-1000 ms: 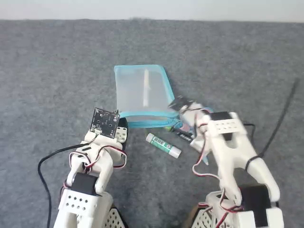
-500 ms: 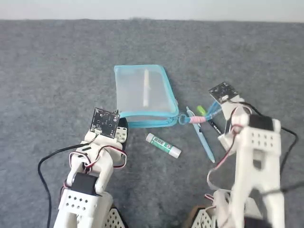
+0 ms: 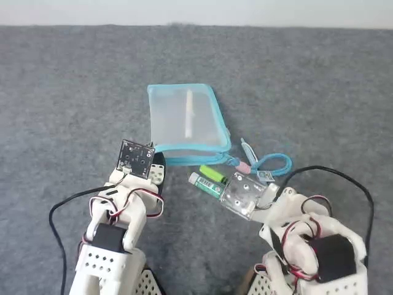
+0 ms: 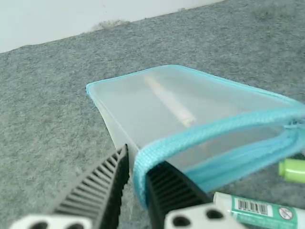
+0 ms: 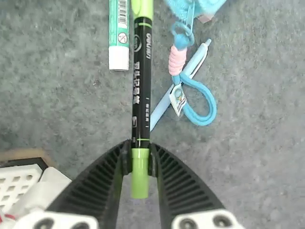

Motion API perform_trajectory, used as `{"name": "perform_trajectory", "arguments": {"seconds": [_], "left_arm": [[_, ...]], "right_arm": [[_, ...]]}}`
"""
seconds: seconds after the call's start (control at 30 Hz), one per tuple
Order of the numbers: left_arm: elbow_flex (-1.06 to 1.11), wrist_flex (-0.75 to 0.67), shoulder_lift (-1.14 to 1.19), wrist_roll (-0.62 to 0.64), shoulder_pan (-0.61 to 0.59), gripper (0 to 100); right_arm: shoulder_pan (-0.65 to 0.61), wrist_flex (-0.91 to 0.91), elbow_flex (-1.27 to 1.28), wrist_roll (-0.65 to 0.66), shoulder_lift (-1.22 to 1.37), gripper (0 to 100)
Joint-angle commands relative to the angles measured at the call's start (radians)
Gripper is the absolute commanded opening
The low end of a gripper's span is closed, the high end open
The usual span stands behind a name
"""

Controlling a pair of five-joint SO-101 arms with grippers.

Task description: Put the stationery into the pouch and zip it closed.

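A translucent pouch [image 3: 184,120] with a teal zip edge lies mid-table, a pale stick [image 3: 189,114] inside it. My left gripper [image 4: 138,160] is shut on the pouch's teal rim [image 4: 190,138] at its near left corner [image 3: 161,158]. My right gripper [image 5: 139,160] is shut on the tail of a black-and-green highlighter [image 5: 141,90], whose green cap [image 3: 212,173] points at the pouch's near edge. A green-and-white glue stick [image 3: 206,184] [image 5: 119,28] lies alongside it. A light blue pen [image 3: 247,149] [image 5: 183,78] rests beside the pink zip pull [image 5: 177,55] and its blue loop [image 3: 273,164].
Grey carpet [image 3: 73,92] covers the whole table, open on both sides of the pouch and behind it. The right arm's camera block [image 3: 245,195] hangs over the area just in front of the pens. Black cables [image 3: 58,215] trail by both arm bases.
The right arm swung out to the right with the highlighter, then came back low in front. The highlighter now lies beside the glue stick. The left arm kept still.
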Motion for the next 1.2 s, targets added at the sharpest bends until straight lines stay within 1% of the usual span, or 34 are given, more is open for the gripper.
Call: {"name": "perform_trajectory", "arguments": {"seconds": [0.0,0.07,0.27,0.37,0.43,0.63,0.73,0.83,0.93,1.17], "left_arm": [[-0.018,-0.017,0.005,0.003,0.006,1],[-0.018,-0.017,0.005,0.003,0.006,1],[-0.018,-0.017,0.005,0.003,0.006,1],[-0.018,-0.017,0.005,0.003,0.006,1],[-0.018,-0.017,0.005,0.003,0.006,1],[-0.018,-0.017,0.005,0.003,0.006,1],[-0.018,-0.017,0.005,0.003,0.006,1],[-0.018,-0.017,0.005,0.003,0.006,1],[-0.018,-0.017,0.005,0.003,0.006,1],[-0.018,-0.017,0.005,0.003,0.006,1]], "right_arm": [[-0.016,0.021,-0.06,-0.06,0.021,0.6],[-0.016,-0.016,-0.06,-0.097,0.027,0.6],[-0.015,-0.114,-0.058,-0.262,0.033,0.6],[-0.018,-0.142,-0.055,-0.299,0.035,0.6],[-0.05,-0.14,-0.055,-0.304,0.059,0.6],[-0.166,-0.183,-0.058,-0.359,0.223,0.6],[-0.17,-0.242,-0.058,-0.368,0.317,0.6],[-0.168,-0.305,-0.06,-0.442,0.418,0.6],[-0.168,-0.338,-0.089,-0.483,0.524,0.6],[-0.168,-0.332,-0.342,-0.606,0.766,0.6]]}}
